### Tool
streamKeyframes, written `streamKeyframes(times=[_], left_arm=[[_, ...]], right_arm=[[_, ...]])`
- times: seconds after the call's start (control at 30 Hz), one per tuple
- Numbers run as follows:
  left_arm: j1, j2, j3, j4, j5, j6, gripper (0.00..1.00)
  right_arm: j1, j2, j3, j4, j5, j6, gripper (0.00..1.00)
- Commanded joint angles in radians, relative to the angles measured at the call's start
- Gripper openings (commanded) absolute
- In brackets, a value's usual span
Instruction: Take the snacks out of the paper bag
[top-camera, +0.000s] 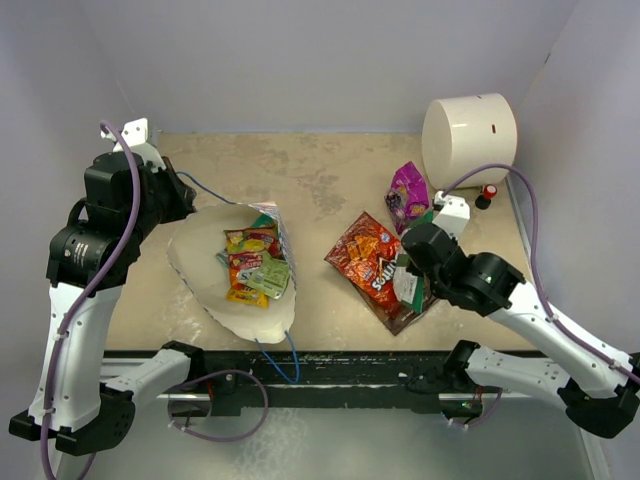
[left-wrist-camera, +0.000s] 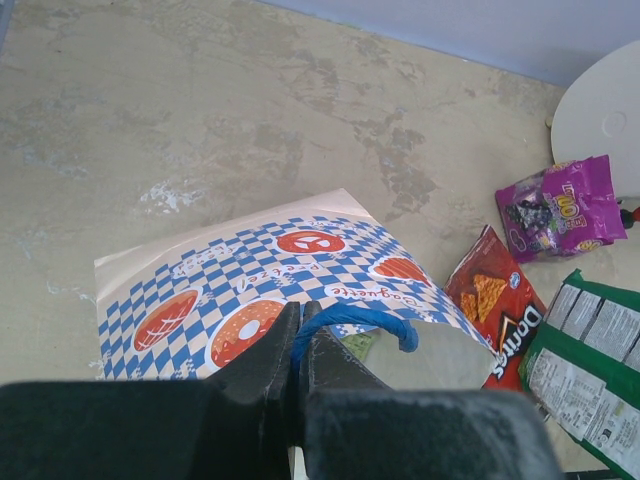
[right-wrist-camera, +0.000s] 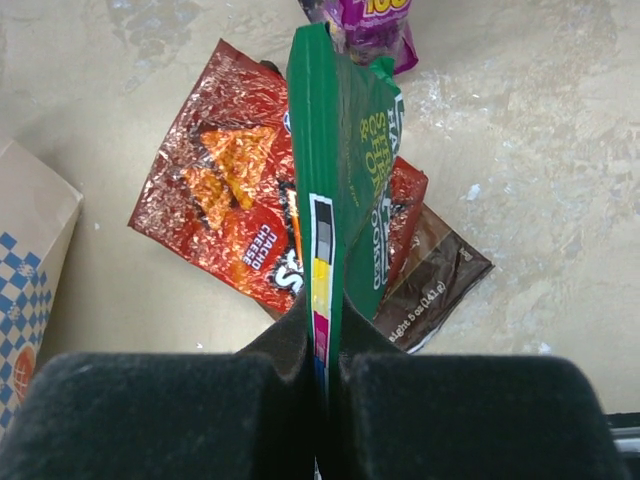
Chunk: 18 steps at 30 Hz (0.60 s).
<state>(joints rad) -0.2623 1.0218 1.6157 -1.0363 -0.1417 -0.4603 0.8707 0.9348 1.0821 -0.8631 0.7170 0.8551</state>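
The paper bag (top-camera: 200, 265) lies on its side on the left half of the table (top-camera: 320, 180), its mouth gaping toward the camera above. Several small candy packs (top-camera: 255, 265) in yellow, green and orange sit inside the opening. The left gripper (left-wrist-camera: 300, 340) is shut tight on one blue cord handle (left-wrist-camera: 350, 318) at the bag's far-left rim, with the checkered band of the bag spread out just beyond its fingers. The second handle (top-camera: 283, 360) trails over the near edge of the table.

To the right of the bag, apart from it, a red chip bag (top-camera: 362, 252) lies flat on the table. The right gripper (right-wrist-camera: 325, 340) is closed on the edge of a green packet (right-wrist-camera: 355, 140), which stands on edge above the chip bag. A brown packet (right-wrist-camera: 440, 270) lies partly under the chip bag, sticking out at its right side. A magenta pouch (top-camera: 407, 190) lies farther back, near a large cream cylinder (top-camera: 468, 135) in the far right corner. A small red and black object (top-camera: 489, 192) sits just in front of the cylinder; what it is cannot be told
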Motion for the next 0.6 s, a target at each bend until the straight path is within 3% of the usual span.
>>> streamKeyframes(times=[0.0, 0.23, 0.57], left_arm=[[0.000, -0.005, 0.029, 0.036, 0.006, 0.009, 0.00], [0.000, -0.003, 0.030, 0.034, 0.008, 0.016, 0.00], [0.001, 0.000, 0.033, 0.037, 0.019, 0.014, 0.00]], right_arm=[[-0.004, -0.004, 0.030, -0.098, -0.013, 0.041, 0.00], [-0.004, -0.015, 0.121, -0.176, -0.001, 0.042, 0.00], [-0.010, 0.062, 0.079, -0.052, -0.002, 0.056, 0.00]])
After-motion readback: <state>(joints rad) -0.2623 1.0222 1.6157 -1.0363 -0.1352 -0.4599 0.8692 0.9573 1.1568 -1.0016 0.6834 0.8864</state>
